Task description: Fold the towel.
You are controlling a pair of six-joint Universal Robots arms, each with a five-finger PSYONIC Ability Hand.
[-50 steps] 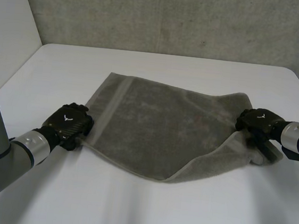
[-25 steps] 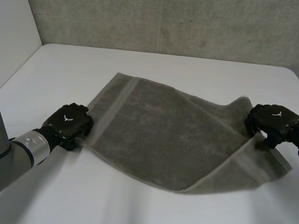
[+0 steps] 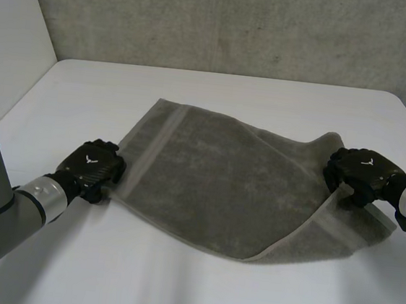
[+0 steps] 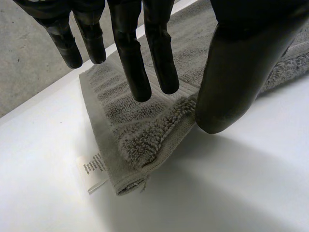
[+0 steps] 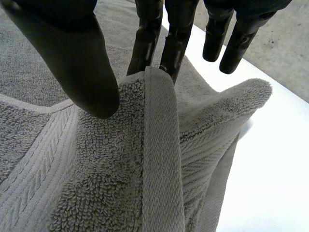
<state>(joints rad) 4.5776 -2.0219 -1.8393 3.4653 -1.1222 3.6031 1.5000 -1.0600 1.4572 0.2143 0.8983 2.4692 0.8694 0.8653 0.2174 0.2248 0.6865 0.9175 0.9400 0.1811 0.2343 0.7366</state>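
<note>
left hand (image 3: 96, 164) pinches towel (image 3: 214, 182) corner | right hand (image 3: 357, 172) pinches fold, fingertips (image 5: 174, 48) part-hidden

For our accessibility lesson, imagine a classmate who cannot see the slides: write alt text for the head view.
A grey towel lies partly spread on a white table, held at both ends by black robot hands. The left robot hand pinches its edge near a corner, and the right robot hand grips a bunched fold at the opposite end.

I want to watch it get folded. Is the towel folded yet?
Not yet. The towel lies mostly spread on the table; the left hand and right hand each pinch an end, the right end bunched up.
</note>
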